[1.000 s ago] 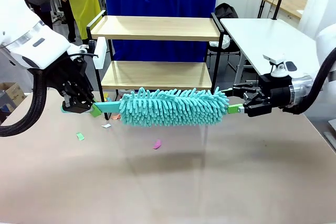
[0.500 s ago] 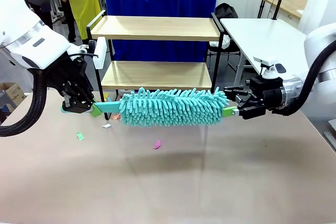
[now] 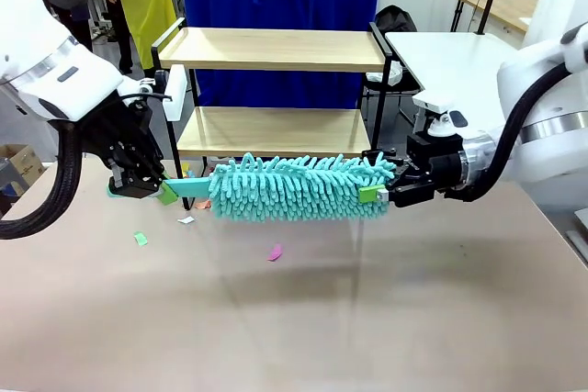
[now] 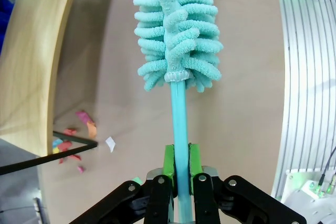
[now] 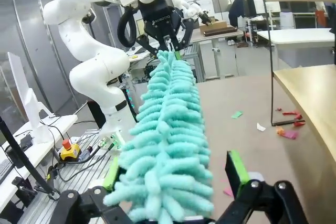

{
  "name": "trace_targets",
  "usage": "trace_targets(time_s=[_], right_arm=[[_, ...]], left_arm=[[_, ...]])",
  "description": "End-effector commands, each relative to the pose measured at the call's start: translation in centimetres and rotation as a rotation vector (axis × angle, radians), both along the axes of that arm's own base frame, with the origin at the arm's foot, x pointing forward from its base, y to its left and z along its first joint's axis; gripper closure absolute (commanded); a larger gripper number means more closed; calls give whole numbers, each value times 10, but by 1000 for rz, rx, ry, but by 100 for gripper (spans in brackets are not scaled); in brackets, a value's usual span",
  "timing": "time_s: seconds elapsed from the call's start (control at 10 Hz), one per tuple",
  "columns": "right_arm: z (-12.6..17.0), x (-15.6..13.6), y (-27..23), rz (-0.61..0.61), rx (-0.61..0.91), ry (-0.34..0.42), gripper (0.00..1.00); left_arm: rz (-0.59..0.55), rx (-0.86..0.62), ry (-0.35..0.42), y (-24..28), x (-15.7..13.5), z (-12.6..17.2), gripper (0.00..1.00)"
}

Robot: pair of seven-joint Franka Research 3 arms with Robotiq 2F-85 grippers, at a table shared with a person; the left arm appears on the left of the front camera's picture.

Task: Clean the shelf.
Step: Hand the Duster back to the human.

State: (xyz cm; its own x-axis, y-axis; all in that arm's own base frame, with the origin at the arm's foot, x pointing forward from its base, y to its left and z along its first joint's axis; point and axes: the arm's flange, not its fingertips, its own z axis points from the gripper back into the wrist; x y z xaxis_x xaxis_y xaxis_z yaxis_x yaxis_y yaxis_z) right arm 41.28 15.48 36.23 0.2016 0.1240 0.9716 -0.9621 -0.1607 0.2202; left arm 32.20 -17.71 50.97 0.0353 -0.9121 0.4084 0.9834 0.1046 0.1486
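- The shelf (image 3: 276,89) stood at the far edge of the table (image 3: 386,319), its two wood boards level one above the other; the duster hid the front of its feet, and in the left wrist view only one curved board edge (image 4: 31,56) showed, cut off by the frame.
- The left gripper (image 3: 152,188) was closed tight on the thin teal handle of the duster (image 3: 294,187); in its own wrist view the green pads (image 4: 168,163) pressed the handle (image 4: 179,124) from both sides.
- The duster hung level above the table, just in front of the lower board, its fluffy head stretching from handle to far tip.
- The right gripper (image 3: 378,192) had its jaws spread wide around the duster's far tip; in the right wrist view the fluffy head (image 5: 163,161) filled the gap between the two green pads (image 5: 237,167), and I could not tell whether either pad touched it. The tip itself was buried in the fluff and hard to make out.
- Small paper scraps (image 3: 141,239) lay on the table near the left end of the shelf; more (image 5: 286,132) sat beside the board, too small to make out clearly.
- Compared with a second earlier, the right gripper had slid left, from clear of the duster's end to around it; the left gripper and duster had not moved.
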Motion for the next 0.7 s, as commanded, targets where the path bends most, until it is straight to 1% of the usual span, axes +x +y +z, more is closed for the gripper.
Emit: trace_targets(time_s=[0.0,0.1,0.2,0.3,0.5,0.6], right_arm=[[-4,9,8,-8,-28,4,2],[-6,5,7,12,-62,-11,57],[-7,4,6,11,-76,-12,59],[-6,5,5,16,-85,-13,100],[-6,5,3,34,-113,-16,100],[-6,5,3,39,-114,-19,85]], left_arm=[[4,-17,4,0,-2,2,87],[4,-17,4,0,-2,2,87],[4,-17,4,0,-2,2,87],[4,-17,4,0,-2,2,87],[4,-17,4,0,-2,2,87],[4,-17,4,0,-2,2,87]])
